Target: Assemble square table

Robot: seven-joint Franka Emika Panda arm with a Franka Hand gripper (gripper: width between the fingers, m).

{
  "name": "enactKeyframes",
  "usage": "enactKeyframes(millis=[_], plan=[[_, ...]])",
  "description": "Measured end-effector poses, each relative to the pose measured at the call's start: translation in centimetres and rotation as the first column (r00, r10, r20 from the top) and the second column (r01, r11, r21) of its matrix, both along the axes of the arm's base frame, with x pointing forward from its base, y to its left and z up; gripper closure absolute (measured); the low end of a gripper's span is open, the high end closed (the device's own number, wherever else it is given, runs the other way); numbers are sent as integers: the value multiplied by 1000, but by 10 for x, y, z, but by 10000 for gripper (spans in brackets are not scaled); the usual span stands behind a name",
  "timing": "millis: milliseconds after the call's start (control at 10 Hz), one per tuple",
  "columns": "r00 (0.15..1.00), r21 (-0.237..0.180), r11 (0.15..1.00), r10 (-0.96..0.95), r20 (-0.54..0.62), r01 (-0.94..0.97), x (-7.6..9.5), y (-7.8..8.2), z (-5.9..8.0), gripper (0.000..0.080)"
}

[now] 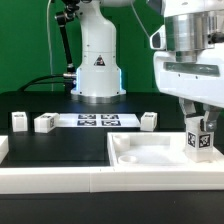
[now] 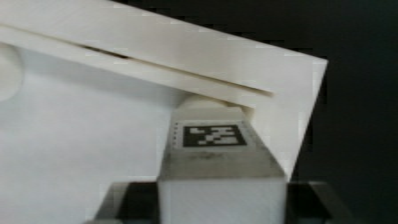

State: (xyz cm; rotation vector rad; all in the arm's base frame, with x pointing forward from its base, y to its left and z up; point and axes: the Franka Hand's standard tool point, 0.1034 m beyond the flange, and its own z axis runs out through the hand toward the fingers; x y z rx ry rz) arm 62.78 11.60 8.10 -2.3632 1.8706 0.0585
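The gripper grasps a leg at the exterior frame's right edge, above a corner of the top at lower right; the leg looks light, rigid, slick; best held by its flat sides.

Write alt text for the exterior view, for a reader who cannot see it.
The gripper holds a tagged white leg over a corner of the square tabletop, at the exterior view's right. Three more legs lie on the black table beside the marker board.
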Motion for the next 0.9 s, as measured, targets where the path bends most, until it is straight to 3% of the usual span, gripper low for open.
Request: enactKeyframes(millis=[300,500,600,700,900], plan=[[999,-4,999,47,6,-47,0,1,0,509],[992,-9,992,123,14,-123,0,2,1,244],[977,-16,977,213,27,-213,1,2,0,244],[962,-21,962,272,34,-271,1,2,0,169],[914,-34,915,404,47,-403,1,2,0,156]])
